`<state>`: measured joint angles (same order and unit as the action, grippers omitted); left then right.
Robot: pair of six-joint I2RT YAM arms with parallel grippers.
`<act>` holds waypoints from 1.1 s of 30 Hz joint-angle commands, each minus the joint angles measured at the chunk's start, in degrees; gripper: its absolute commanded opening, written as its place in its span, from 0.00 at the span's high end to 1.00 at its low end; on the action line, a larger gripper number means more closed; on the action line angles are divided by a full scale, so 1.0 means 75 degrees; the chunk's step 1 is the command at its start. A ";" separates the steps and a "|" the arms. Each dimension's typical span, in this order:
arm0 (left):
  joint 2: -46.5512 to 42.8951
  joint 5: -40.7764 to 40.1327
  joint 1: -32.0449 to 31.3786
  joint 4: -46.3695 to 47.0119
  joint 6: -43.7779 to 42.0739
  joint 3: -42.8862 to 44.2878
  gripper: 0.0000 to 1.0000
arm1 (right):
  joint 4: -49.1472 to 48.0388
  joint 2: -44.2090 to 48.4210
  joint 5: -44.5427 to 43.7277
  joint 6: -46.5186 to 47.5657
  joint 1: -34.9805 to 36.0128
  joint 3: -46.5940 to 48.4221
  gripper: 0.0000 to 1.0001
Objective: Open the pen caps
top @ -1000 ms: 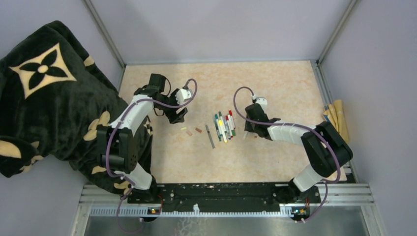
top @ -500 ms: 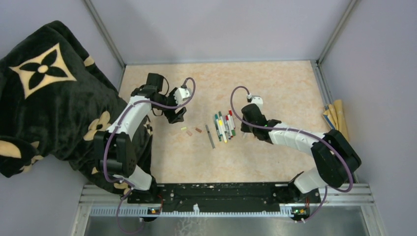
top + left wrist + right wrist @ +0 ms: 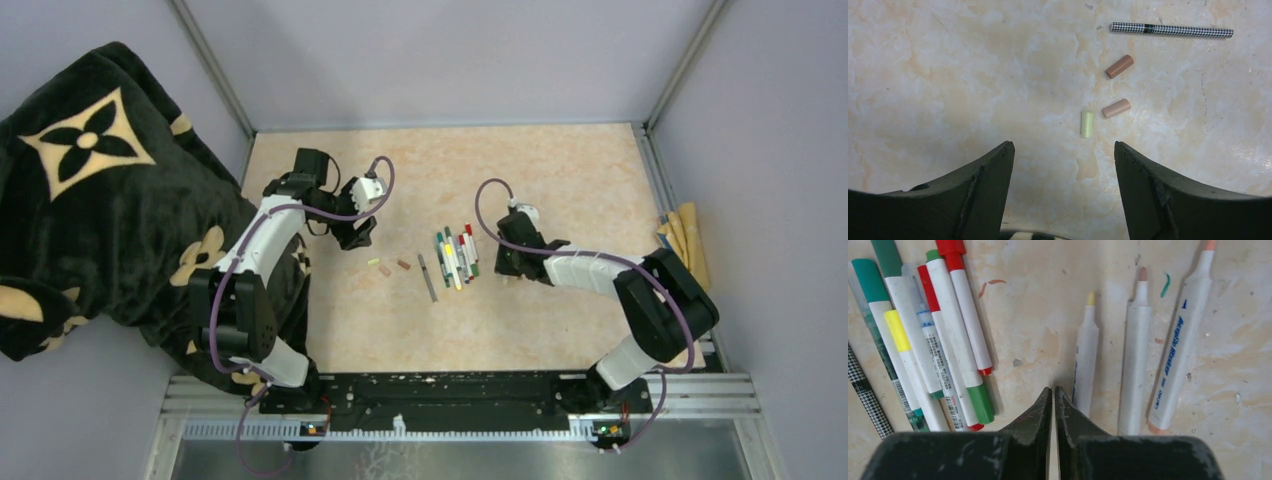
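Left wrist: three caps [image 3: 1117,108]; left pincer [image 3: 1063,150] wide, empty; right pincer [image 3: 1054,390] closed, empty.

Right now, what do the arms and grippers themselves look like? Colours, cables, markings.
Both match. The left arm and right arm have white link shells between black joint housings, each trailed by a looping purple cable. The left gripper and right gripper have matte black, wedge-shaped fingers. A small white block sits at each wrist. No legible markings show.
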<state>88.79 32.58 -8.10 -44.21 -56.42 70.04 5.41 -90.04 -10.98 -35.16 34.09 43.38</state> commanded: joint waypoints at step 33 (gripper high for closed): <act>0.0236 0.0843 0.1220 -0.0141 0.0710 0.0650 0.19 | 0.0143 0.0635 -0.0982 0.0217 0.2324 0.1086 0.59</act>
<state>89.30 35.73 -2.44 -45.21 -53.52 72.40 8.86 -80.40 -15.38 -34.09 46.35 45.43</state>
